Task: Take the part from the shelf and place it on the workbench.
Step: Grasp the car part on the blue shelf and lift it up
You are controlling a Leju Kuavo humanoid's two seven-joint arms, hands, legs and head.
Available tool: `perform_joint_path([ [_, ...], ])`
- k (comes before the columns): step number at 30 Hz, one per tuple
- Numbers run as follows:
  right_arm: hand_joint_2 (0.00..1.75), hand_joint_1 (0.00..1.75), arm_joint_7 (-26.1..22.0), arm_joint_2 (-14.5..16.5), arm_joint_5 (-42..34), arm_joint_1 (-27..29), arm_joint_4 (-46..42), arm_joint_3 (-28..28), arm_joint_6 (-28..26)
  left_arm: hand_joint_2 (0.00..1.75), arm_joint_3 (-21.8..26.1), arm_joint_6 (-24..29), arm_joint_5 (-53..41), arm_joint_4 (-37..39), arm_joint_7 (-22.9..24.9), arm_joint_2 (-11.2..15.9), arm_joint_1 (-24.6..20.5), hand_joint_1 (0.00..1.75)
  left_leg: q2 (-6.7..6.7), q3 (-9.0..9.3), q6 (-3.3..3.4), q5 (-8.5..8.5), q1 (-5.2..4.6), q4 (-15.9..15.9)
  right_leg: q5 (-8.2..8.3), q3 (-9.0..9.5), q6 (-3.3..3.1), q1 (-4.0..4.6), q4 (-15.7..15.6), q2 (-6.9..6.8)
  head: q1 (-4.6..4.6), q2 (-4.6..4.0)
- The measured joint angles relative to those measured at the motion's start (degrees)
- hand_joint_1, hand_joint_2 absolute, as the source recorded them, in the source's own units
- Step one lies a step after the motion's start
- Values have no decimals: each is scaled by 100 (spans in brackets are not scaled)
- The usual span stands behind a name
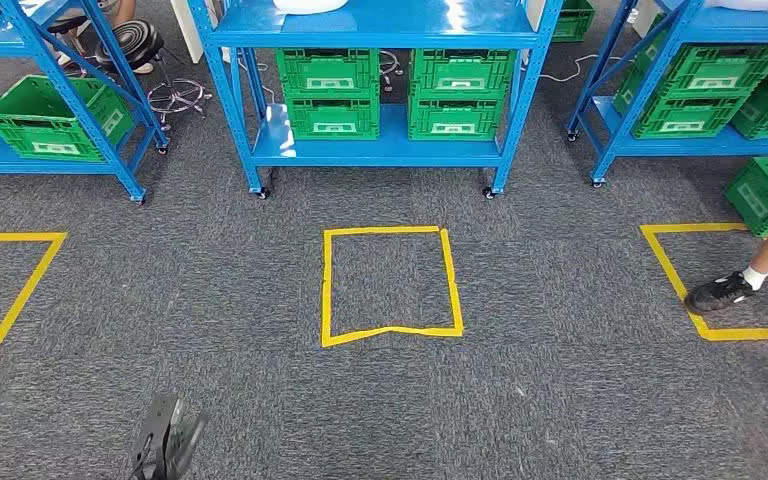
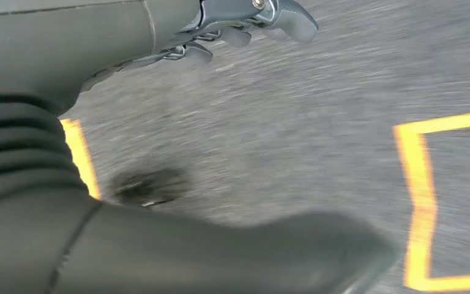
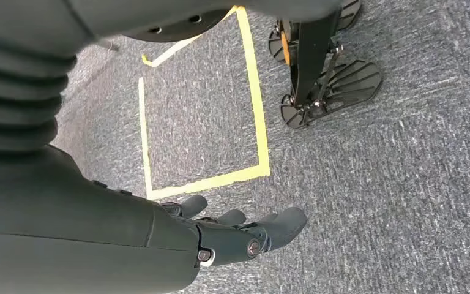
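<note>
- Grey carpet (image 1: 210, 300); left hand (image 1: 165, 440) hangs low at near left, fingers (image 2: 245, 27) loosely spread, holding nothing.
- Blue shelf (image 1: 380, 150) stands far centre, beyond the yellow tape square (image 1: 390, 285); the part cannot be identified.
- Right hand (image 3: 238, 233): fingers apart, holding nothing.
- Advice: approach squarely, stopping at the square.

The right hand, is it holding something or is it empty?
Empty: the right hand has its dark fingers spread above grey carpet.

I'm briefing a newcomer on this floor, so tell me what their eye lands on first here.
The blue shelf straight ahead stands out, with green crates stacked on its lower level. On the grey carpet before it lies a yellow tape square, with similar ones to either side. A person's foot in a black shoe steps on the right-hand square's tape.
</note>
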Motion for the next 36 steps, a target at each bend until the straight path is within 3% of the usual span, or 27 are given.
perform_joint_path([
  [2,0,0,-16,0,11,-10,4,-2,14,0,-50,-30,-21,-22,-54,8,-192,0,0,0,-1,2,0,0,2,0,-1,0,1,0,1,0],
  [10,0,0,-59,0,34,-41,25,-96,86,0,-725,-117,-377,-165,-318,71,-1653,0,0,-1,-4,12,0,2,10,-2,-1,0,10,3,0,0],
  [28,0,0,67,7,-22,-73,28,-396,69,0,-3050,402,-1794,-322,106,117,-4274,0,-3,-6,-10,16,0,2,11,-11,-2,-1,19,4,1,0],
  [36,0,0,74,15,95,-96,53,-429,80,0,-4222,751,-2635,-329,322,131,-4711,0,-6,-8,-10,16,0,2,11,-12,-2,-1,22,3,1,0],
])
